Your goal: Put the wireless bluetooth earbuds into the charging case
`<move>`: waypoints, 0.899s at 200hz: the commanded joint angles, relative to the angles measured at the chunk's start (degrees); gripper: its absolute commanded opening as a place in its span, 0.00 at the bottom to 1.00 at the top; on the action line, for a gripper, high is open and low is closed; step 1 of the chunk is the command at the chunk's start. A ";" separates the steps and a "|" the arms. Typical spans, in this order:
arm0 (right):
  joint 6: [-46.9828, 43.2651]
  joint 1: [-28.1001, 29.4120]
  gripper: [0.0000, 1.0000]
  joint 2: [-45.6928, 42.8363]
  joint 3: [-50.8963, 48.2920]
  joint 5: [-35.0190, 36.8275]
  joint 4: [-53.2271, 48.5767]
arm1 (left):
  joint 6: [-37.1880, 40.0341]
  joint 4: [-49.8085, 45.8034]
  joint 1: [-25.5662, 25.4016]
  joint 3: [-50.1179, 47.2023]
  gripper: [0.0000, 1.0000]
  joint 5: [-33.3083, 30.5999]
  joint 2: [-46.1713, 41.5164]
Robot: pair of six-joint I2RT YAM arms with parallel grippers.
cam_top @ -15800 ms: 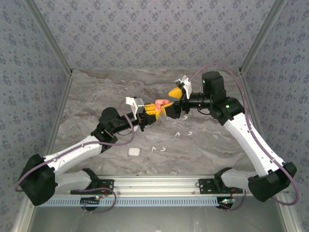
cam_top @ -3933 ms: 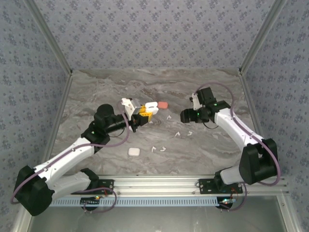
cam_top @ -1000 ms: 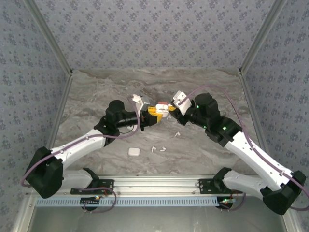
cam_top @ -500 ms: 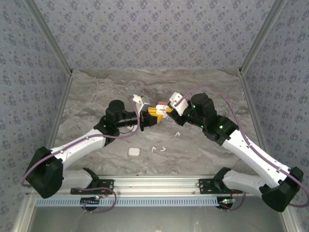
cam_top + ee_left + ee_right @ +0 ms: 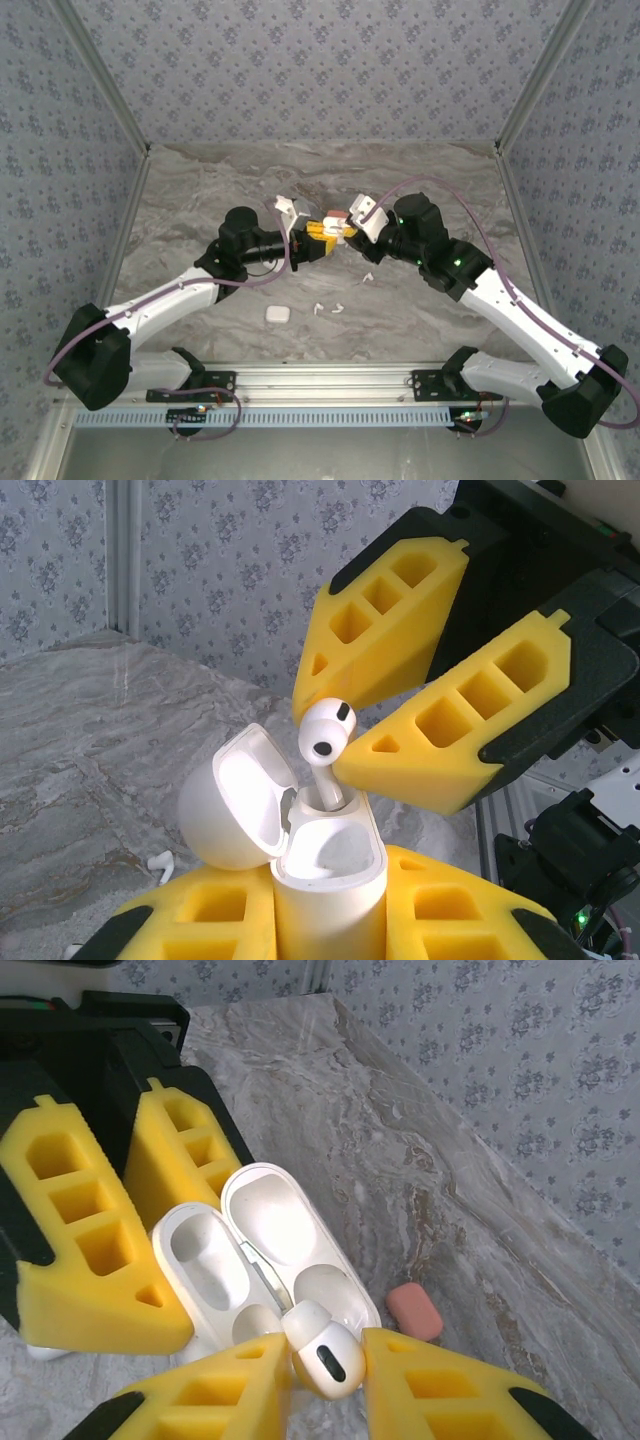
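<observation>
My left gripper (image 5: 316,240) (image 5: 325,915) is shut on a white charging case (image 5: 326,865) (image 5: 255,1250) (image 5: 329,224), held upright above the table with its lid swung open. My right gripper (image 5: 347,228) (image 5: 325,1365) (image 5: 322,738) has a white earbud (image 5: 326,1352) (image 5: 325,732) between its fingers. The earbud's stem reaches down into the case's far well while its head stands above the rim. The near well is bare. The right gripper's yellow fingers (image 5: 440,745) hang just over the case from the far side.
A pink case (image 5: 414,1311) lies on the marble table (image 5: 200,200) beyond the grippers. Loose white earbuds (image 5: 367,277) (image 5: 328,308) and a shut white case (image 5: 278,313) lie nearer the arm bases. Another earbud (image 5: 160,860) lies below the held case.
My right gripper has moved down, carrying the earbud onto its well. The left arm has moved down.
</observation>
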 commanded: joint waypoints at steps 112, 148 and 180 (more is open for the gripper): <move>13.31 -9.68 0.65 -0.95 7.97 -13.16 -6.09 | 2.33 2.81 -0.40 -1.76 0.00 -6.12 -3.79; 20.98 -16.09 0.74 0.89 5.70 -13.79 -8.74 | 3.85 2.16 -0.43 -4.42 0.00 -11.97 -7.01; 24.77 -18.78 0.76 6.51 1.73 -14.79 -11.39 | 5.40 0.48 -0.43 -5.63 0.00 -14.89 -9.88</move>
